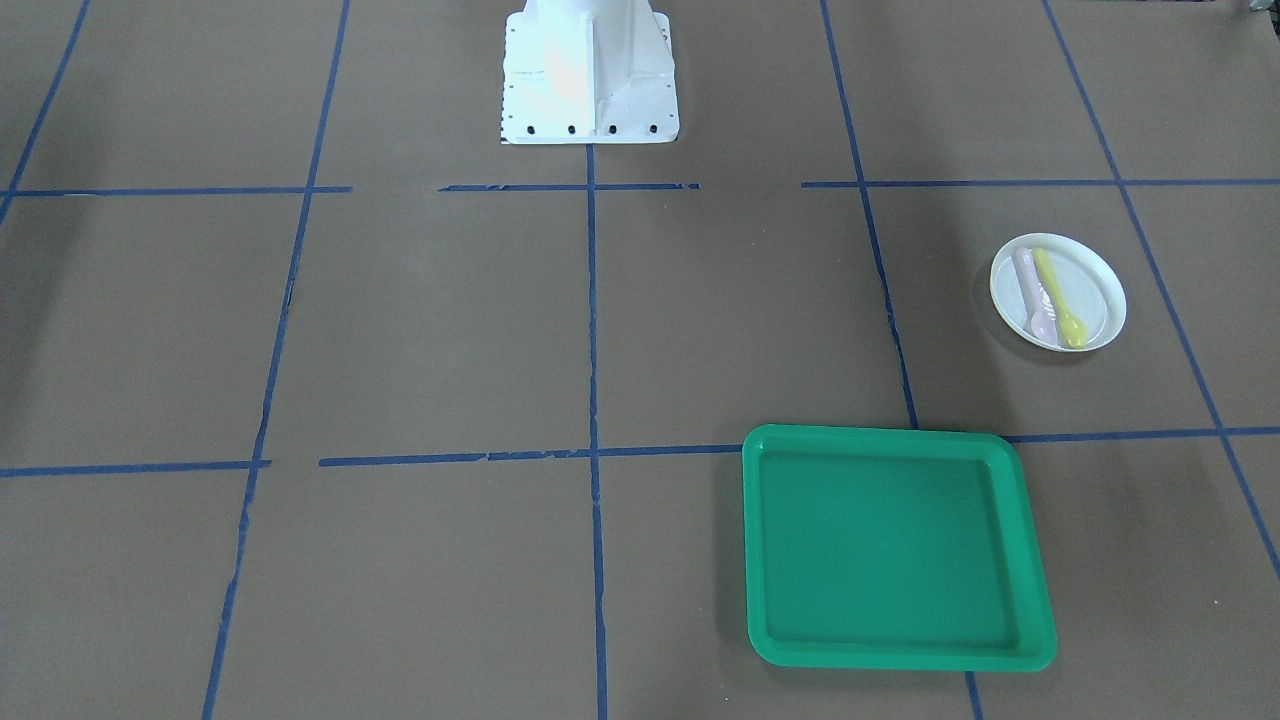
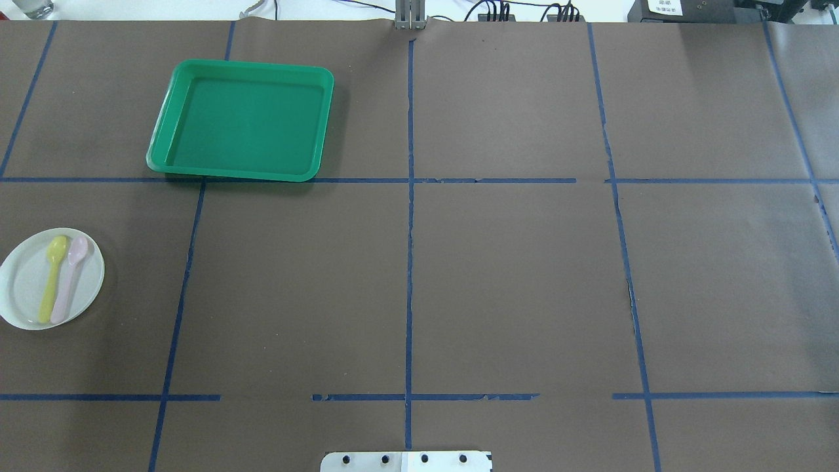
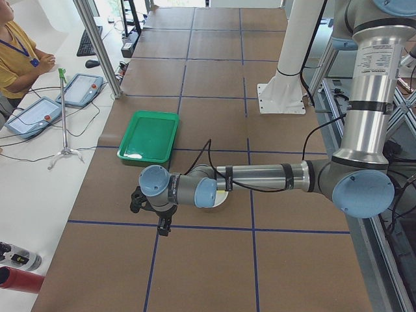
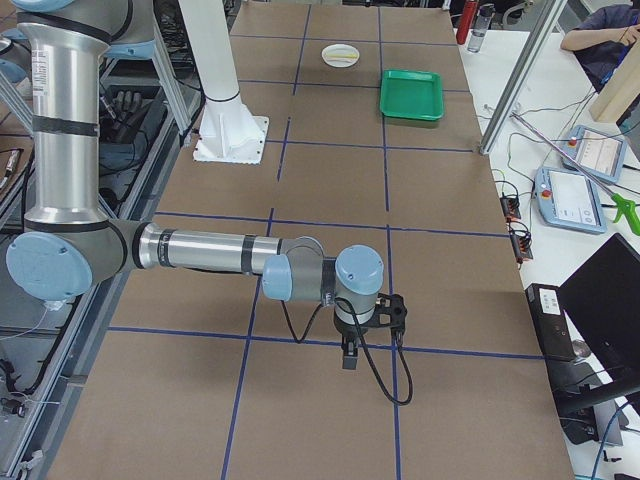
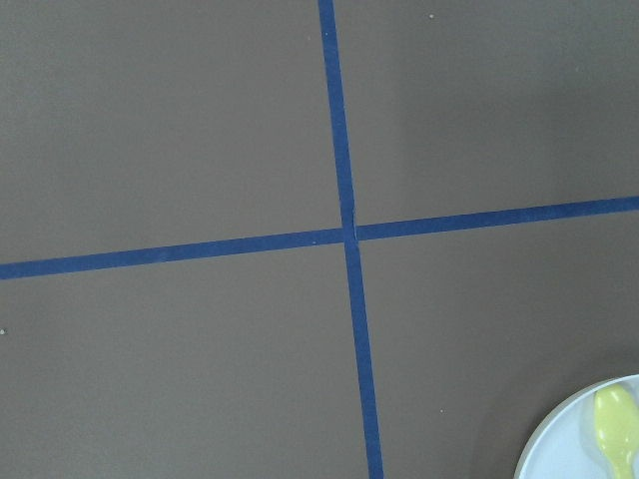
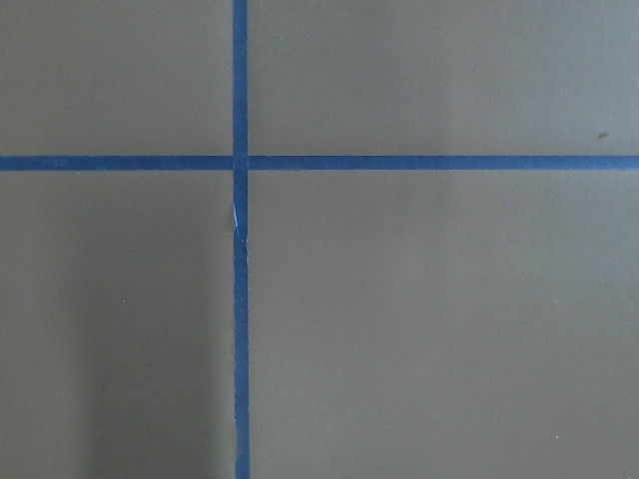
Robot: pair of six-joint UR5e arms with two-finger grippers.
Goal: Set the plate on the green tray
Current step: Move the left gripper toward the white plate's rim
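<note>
The small white plate (image 2: 23,282) lies on the brown table at its left side, bearing a yellow spoon (image 2: 51,278) and a pale pink spoon (image 2: 69,278). It also shows in the front view (image 1: 1095,295), and its rim shows at the lower right corner of the left wrist view (image 5: 574,444). The green tray (image 2: 242,118) (image 1: 885,545) lies empty further forward, apart from the plate. My left gripper (image 3: 151,218) hangs above the table beside the plate; it is open. My right gripper (image 4: 368,335) hangs over the far right of the table; it is open.
Blue tape lines divide the table into squares. The white robot base (image 1: 590,70) stands at the middle of the near edge. Operators (image 3: 16,45) and control pendants (image 3: 81,88) are beyond the table's far side, with a metal pole (image 3: 97,45) at its edge.
</note>
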